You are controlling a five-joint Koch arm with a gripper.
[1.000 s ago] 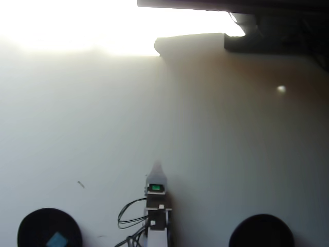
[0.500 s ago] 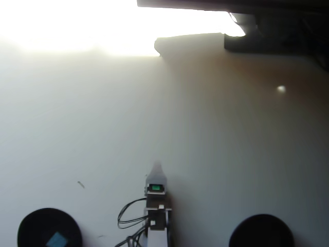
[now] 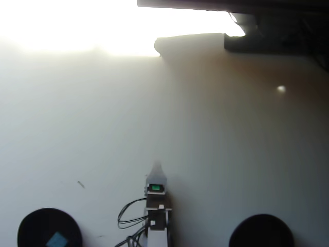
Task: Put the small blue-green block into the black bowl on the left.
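In the overhead view the small blue-green block (image 3: 56,239) lies inside the black bowl (image 3: 36,225) at the bottom left, partly cut by the frame edge. My white gripper (image 3: 156,165) stands at the bottom middle, well to the right of that bowl, pointing up the table. Only one pale tip shows, so its jaws cannot be told apart. A bright green light (image 3: 156,188) glows on the arm just behind the tip. Nothing shows between the fingers.
A second round black bowl (image 3: 261,230) sits at the bottom right. Black cables (image 3: 128,216) loop left of the arm. Dark equipment (image 3: 267,28) lines the top right edge, and strong glare washes out the top left of the white table (image 3: 154,113).
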